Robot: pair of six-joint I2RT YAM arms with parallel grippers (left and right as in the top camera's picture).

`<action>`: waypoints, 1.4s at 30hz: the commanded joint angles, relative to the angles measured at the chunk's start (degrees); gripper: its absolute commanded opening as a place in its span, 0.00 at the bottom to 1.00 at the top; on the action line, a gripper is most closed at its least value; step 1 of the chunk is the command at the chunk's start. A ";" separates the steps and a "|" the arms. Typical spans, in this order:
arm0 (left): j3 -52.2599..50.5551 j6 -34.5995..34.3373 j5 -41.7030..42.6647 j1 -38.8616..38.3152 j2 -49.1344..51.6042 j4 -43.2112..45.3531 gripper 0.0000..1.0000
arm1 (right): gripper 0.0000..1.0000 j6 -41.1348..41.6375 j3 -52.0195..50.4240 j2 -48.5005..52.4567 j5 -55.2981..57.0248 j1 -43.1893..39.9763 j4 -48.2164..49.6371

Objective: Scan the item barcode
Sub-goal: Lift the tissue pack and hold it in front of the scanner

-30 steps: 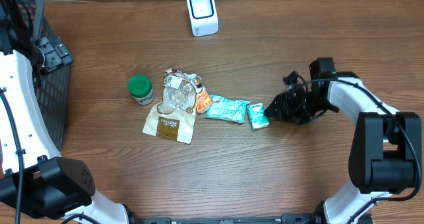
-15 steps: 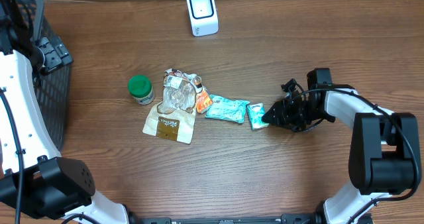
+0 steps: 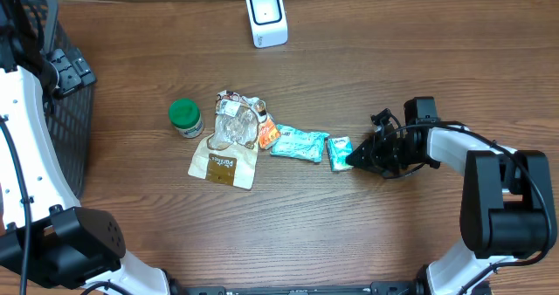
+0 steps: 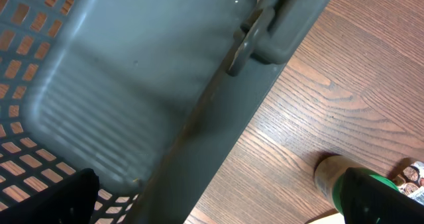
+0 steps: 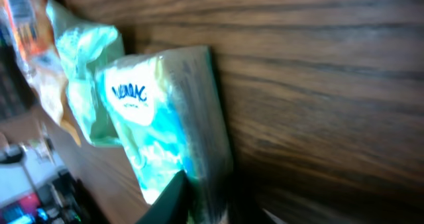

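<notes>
1. Overhead: the small teal packet [image 3: 339, 153] lies on the table at the right end of the item row, well below and right of the scanner [image 3: 266, 16]. The right gripper [image 3: 356, 158] is at the packet's right edge. We cannot tell whether its jaws have the packet pinched. The left gripper [image 3: 68, 72] hangs over the basket [image 3: 70, 138], far left.
2. Left wrist: fingers spread wide, nothing between them.
3. Right wrist: the packet fills part of the view, with both dark fingers at its edge. We judge the bite should seat deep on that edge, clear of any barcode, before lifting toward the scanner.
</notes>
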 commanded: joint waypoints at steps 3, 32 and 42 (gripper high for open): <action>-0.20 0.90 -0.11 -0.04 0.59 0.00 1.00 | 0.04 1.33 -1.33 -0.48 0.24 0.24 0.72; -0.20 0.92 -0.11 -0.04 0.59 0.00 1.00 | 0.04 25.66 15.34 -15.78 -48.17 -3.74 -5.70; -0.20 0.90 -0.11 -0.04 0.59 0.00 0.99 | 0.04 32.37 27.19 -17.09 -41.42 3.98 3.63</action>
